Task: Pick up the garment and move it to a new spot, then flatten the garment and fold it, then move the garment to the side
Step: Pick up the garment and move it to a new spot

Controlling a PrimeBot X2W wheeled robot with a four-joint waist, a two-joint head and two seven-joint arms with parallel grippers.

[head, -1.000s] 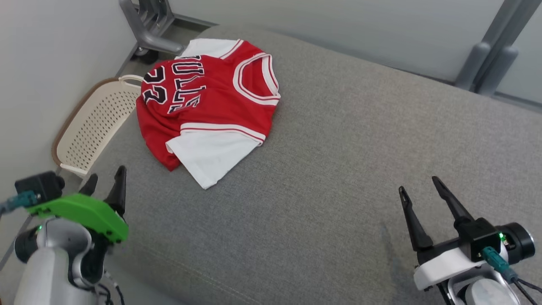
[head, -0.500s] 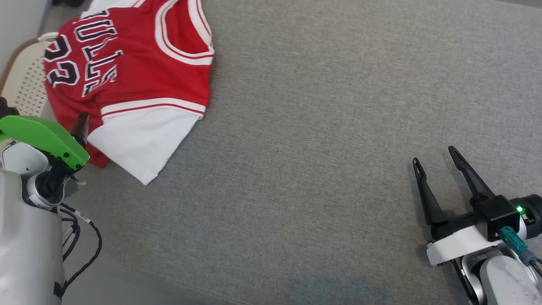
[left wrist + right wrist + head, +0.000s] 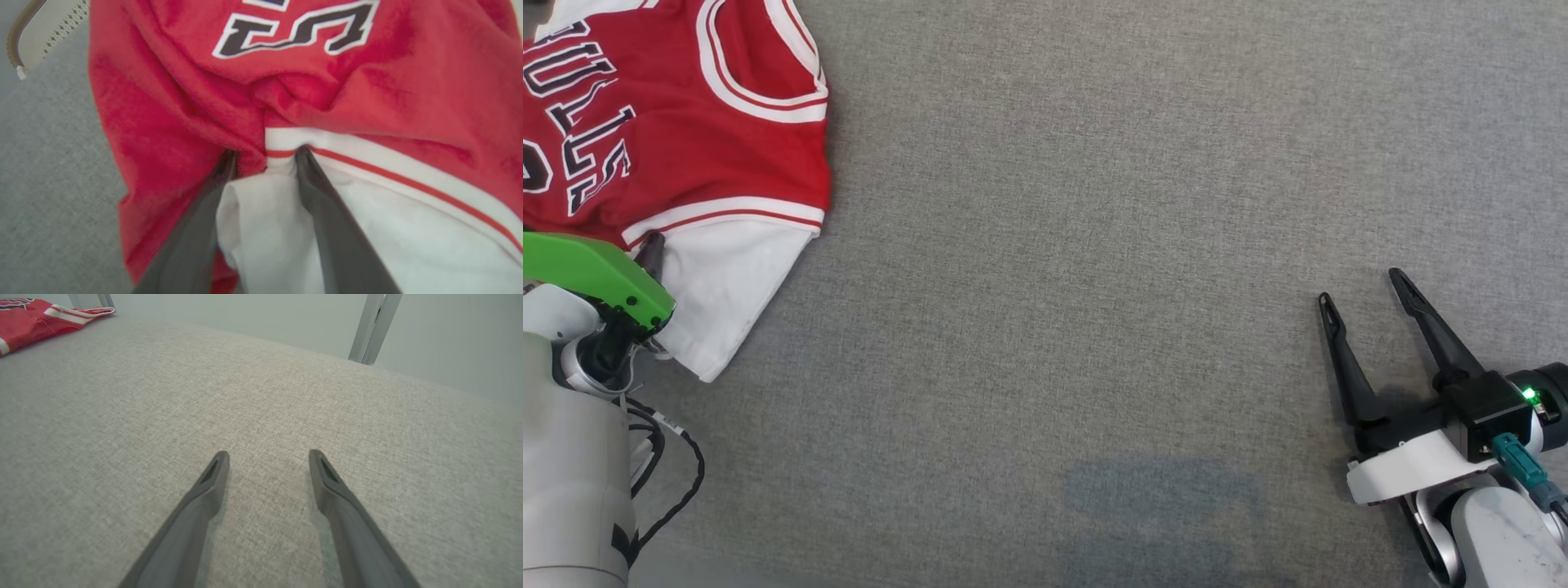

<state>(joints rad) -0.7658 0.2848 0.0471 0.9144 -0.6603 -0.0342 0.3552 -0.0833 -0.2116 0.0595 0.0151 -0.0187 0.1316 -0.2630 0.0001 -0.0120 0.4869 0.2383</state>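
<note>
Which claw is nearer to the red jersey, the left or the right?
Left. The left claw is at the jersey, fingers either side of bunched fabric by the white sleeve. The right claw is far away, open over the grey cushion.

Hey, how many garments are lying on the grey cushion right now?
1. A red and white jersey lies at the head view's upper left on the grey cushion, the left gripper straddling its sleeve seam. Others beyond the frame edges may be hidden.
</note>
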